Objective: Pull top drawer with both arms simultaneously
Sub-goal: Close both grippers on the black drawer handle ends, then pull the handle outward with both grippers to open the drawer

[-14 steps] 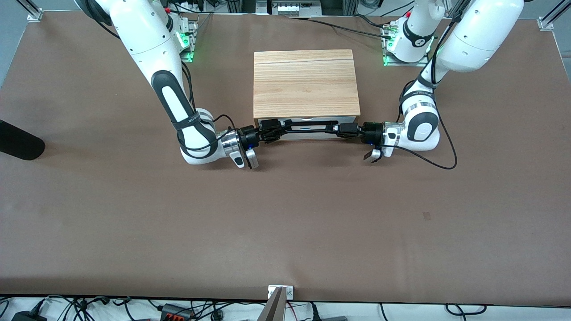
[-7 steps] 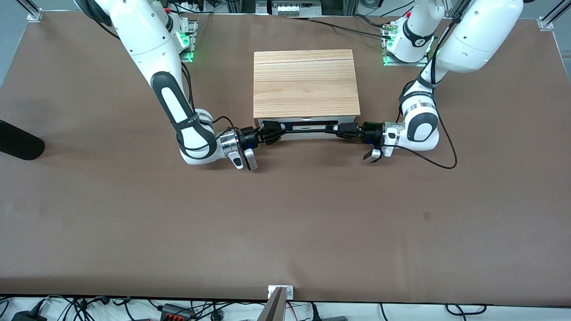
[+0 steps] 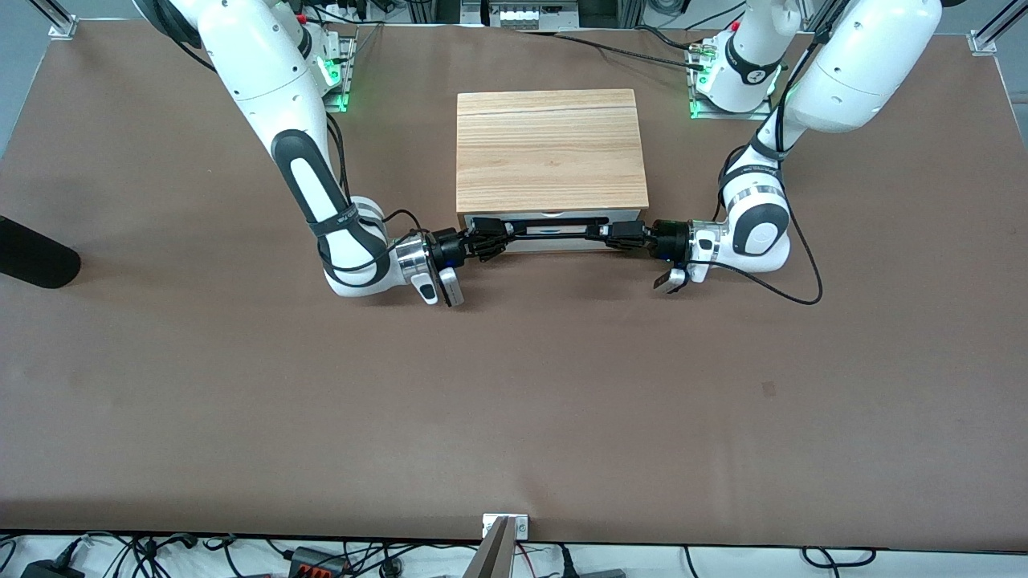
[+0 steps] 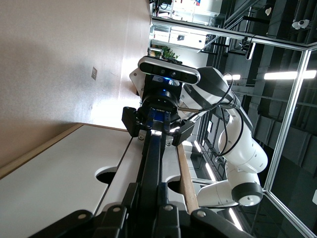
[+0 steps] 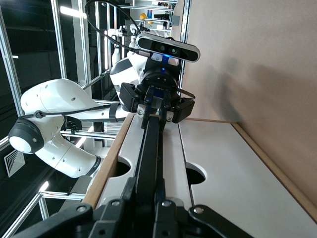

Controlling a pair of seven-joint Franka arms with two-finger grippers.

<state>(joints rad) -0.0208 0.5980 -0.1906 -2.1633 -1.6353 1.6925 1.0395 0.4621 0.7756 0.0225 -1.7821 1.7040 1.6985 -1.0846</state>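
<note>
Both grippers are nearly shut at the top drawer's front, left gripper and right gripper at its ends; the drawer is still shut

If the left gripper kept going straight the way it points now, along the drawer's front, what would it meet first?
Most likely the right gripper. The left gripper is nearly shut at one end of the top drawer's front, pointing along it; the right gripper is at the other end, facing it.
</note>
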